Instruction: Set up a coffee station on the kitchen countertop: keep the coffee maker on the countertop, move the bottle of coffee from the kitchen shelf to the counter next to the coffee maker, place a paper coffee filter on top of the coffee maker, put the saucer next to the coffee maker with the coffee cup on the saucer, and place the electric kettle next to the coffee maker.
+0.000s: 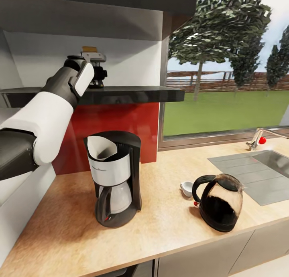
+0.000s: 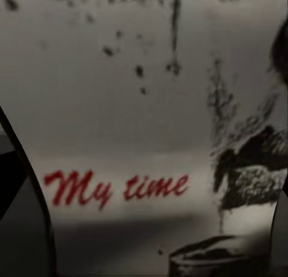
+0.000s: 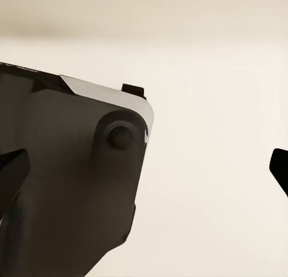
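High at the left, the left tool (image 1: pixel 98 71) reaches the small dark jar of coffee with its golden-brown lid (image 1: pixel 90 49), which stands on the glossy black wall shelf (image 1: pixel 132 94); whether the tool has clamped on it I cannot tell. Below on the tan wood-look tabletop (image 1: pixel 168 225), the black drip coffee maker (image 1: pixel 114 176) already carries the white paper filter (image 1: pixel 101 148). Rightward sit a small white cup (image 1: pixel 186 188) and the dark glass kettle (image 1: pixel 220 203), both well apart from the machine. The saucer is likely unplaced.

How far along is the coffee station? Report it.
Done: coffee maker stands on the countertop with the filter in its basket. In hand: the left hand is at the bottle on the shelf. Left: bottle down, saucer, cup onto it, kettle next to the coffee maker.
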Available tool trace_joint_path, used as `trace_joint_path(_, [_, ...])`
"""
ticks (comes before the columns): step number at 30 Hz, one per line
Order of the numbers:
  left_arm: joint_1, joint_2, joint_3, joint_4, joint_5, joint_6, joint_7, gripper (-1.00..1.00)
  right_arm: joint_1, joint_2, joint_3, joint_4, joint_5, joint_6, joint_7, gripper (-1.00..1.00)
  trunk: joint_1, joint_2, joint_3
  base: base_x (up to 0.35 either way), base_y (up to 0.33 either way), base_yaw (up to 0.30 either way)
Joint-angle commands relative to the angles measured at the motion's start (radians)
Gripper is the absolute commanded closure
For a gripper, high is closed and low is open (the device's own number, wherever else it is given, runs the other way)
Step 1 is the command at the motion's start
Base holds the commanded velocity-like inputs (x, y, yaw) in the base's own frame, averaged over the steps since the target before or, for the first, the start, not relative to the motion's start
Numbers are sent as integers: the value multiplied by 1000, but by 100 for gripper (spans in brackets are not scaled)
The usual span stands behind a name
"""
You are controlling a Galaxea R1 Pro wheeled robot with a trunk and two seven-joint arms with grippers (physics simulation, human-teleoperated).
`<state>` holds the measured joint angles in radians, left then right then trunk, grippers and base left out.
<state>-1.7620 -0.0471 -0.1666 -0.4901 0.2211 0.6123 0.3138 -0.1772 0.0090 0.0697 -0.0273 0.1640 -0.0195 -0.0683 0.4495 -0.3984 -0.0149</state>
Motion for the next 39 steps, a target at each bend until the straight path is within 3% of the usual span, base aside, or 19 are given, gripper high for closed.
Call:
trace_joint_path(1, [1,1,-7,-1,11,3,8,-100,-1,0,6,1,5,-2,-5,-100,1,-2,-2,11,3,0])
trace_joint_path(8, [5,1,-8,0,11,1,8,-100,-1,-1,6,1,5,-2,-5,-100,1,-2,-2,3,1,0])
trace_joint_path(9, [5,1,-8,3,10,1,9,100,-1,-1,6,1,5,-2,-5,-100,1,-2,-2,0,0,0])
trace_joint_path(39, [6,-5,-10,-16,12,1,11,100,-1,5,7,1,3,-2,-2,-100,1,-2,-2,-23,-17,0])
